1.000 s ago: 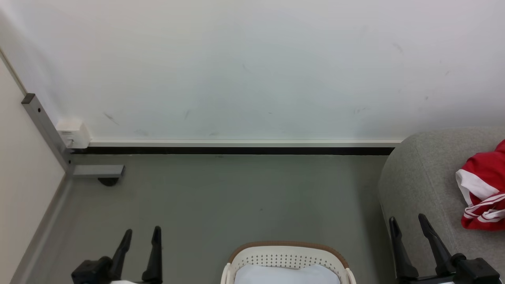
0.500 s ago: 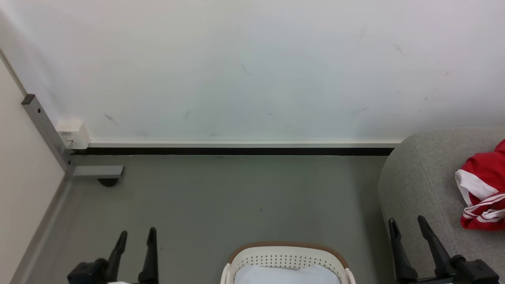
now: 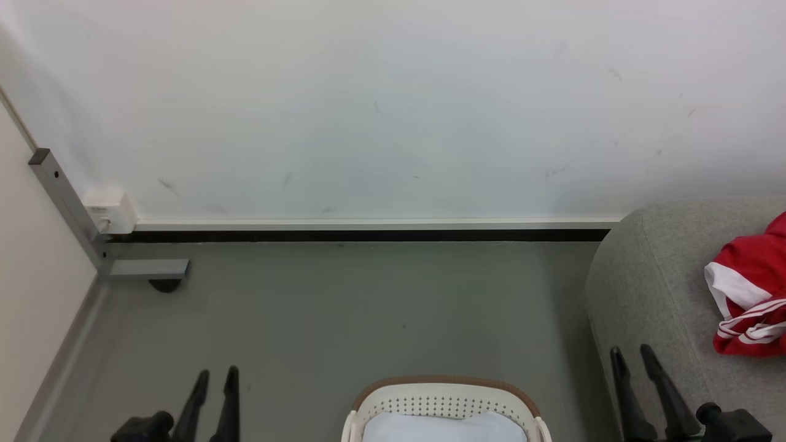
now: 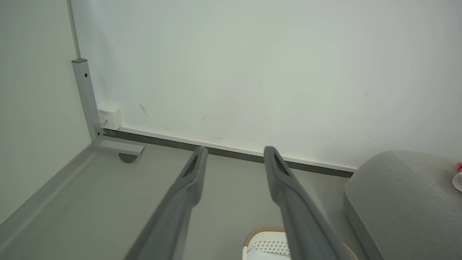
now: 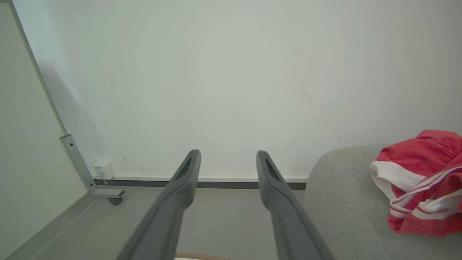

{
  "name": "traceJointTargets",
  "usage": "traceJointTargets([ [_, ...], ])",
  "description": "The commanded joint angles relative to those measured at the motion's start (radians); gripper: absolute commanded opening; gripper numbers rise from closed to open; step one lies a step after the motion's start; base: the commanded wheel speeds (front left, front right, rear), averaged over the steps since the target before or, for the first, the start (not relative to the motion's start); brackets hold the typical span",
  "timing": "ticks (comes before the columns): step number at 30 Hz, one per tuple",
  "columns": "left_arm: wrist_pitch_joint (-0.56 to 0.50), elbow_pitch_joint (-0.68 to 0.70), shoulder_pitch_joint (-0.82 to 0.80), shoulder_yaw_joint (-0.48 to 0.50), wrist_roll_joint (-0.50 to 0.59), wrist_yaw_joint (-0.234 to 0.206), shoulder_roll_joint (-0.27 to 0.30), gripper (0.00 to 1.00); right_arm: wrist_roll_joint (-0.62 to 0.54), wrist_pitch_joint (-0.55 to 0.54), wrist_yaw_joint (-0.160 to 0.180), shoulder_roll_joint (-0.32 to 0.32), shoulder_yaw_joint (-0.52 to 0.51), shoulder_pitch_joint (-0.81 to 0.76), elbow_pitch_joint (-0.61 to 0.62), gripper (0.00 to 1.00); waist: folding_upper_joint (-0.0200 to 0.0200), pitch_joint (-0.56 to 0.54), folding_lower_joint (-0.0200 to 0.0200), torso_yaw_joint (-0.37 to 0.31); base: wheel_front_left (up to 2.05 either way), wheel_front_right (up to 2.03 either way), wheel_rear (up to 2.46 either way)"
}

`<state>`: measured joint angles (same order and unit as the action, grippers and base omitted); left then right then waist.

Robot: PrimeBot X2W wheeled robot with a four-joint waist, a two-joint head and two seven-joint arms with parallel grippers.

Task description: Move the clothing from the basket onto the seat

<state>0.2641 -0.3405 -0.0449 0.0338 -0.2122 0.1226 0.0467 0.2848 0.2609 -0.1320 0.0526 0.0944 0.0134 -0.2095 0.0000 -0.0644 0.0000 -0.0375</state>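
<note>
a bunched red-and-white piece of clothing (image 3: 752,294) is seen lying on the grey seat (image 3: 651,288) at the right. the basket (image 3: 445,399) is set on the floor (image 3: 368,307) near the seat. the left gripper (image 3: 218,371) is held low over the floor left of the basket, the right gripper (image 3: 630,349) before the seat's edge. both are pointed toward the white wall (image 3: 393,110), fingers parted, with nothing held or touched. a grey metal post (image 3: 64,202) is seen in the left corner.
</note>
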Motion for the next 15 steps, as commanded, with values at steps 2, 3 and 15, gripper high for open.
traceJointTargets([
  [2, -0.008, -0.011, 0.0, 0.004, -0.014, 0.0, -0.002, 0.0, 0.015, -0.003, 0.0, 0.0, 0.0, -0.004, -0.006, 0.0, 0.0, 0.0, 0.0, 0.0, 0.0, 0.0, 0.0],
  [3, -0.016, -0.014, -0.005, 0.009, -0.033, 0.0, -0.002, 0.0, 0.035, -0.007, 0.0, 0.0, -0.002, -0.003, -0.005, 0.0, 0.0, 0.001, 0.0, 0.001, 0.0, 0.0, 0.0],
  [15, -0.074, 0.008, -0.013, 0.019, -0.257, 0.002, 0.0, 0.0, 0.255, -0.06, 0.0, 0.008, -0.027, 0.016, -0.01, 0.0, 0.0, 0.007, 0.0, 0.004, 0.0, 0.0, 0.0],
])
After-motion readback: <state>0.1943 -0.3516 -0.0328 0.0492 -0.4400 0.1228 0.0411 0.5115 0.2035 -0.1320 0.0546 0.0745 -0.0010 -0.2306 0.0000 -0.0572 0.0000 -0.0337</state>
